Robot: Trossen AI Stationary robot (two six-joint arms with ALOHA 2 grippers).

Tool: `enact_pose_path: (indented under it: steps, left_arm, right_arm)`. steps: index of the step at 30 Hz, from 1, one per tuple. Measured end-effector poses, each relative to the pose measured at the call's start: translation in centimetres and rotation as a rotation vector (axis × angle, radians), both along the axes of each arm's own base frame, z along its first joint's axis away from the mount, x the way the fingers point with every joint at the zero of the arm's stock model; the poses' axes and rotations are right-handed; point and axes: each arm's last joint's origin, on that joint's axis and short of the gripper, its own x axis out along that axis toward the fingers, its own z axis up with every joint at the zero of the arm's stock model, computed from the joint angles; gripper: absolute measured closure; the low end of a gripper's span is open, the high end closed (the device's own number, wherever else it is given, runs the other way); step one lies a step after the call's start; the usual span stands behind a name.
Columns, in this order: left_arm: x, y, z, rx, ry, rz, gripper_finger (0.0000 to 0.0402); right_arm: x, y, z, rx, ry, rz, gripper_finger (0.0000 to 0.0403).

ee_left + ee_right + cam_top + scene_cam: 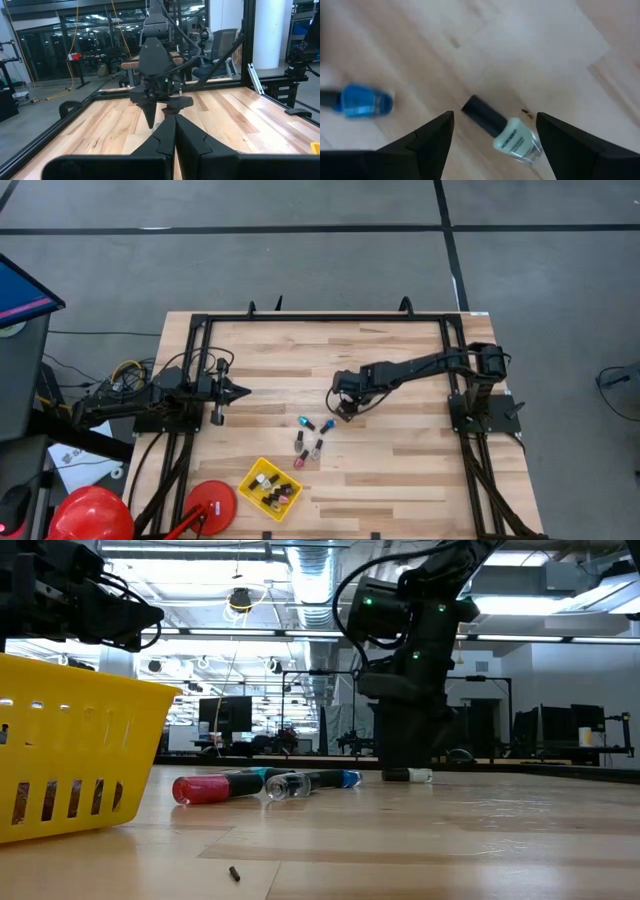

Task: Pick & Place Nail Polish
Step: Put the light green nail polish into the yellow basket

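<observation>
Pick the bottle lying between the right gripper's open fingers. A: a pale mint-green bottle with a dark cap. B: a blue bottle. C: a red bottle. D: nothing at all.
A: the right wrist view shows the pale mint-green bottle lying on its side on the wood between the open right gripper fingers, while the blue bottle lies off to one side.

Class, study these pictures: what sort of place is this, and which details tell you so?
Probably a robotics lab or workshop: two dark robot arms on a framed wooden table, exposed ceiling ducts above, and rows of workstations with monitors behind.
</observation>
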Motion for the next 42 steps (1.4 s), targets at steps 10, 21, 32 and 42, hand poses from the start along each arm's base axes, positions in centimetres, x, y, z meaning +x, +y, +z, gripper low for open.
enact_pose_path:
  steps: [10, 21, 32, 42]
  left_arm:
    - [0.0, 0.0, 0.0, 0.000, 0.000, 0.000, 0.0401]
    - [0.0, 0.0, 0.0, 0.000, 0.000, 0.000, 0.0401]
    - [0.0, 0.0, 0.0, 0.000, 0.000, 0.000, 0.0401]
    - [0.0, 0.0, 0.0, 0.000, 0.000, 0.000, 0.0401]
  right_arm:
    - [0.0, 0.5, 0.0, -0.109, 0.046, 0.445, 0.0129]
    - [0.0, 0.6, -0.1, -0.110, 0.040, 0.583, 0.0129]
    - [-1.2, 0.3, -1.8, -0.115, 0.032, 0.562, 0.0129]
    - [-1.4, 0.4, -2.0, -0.109, 0.053, 0.563, 0.0233]
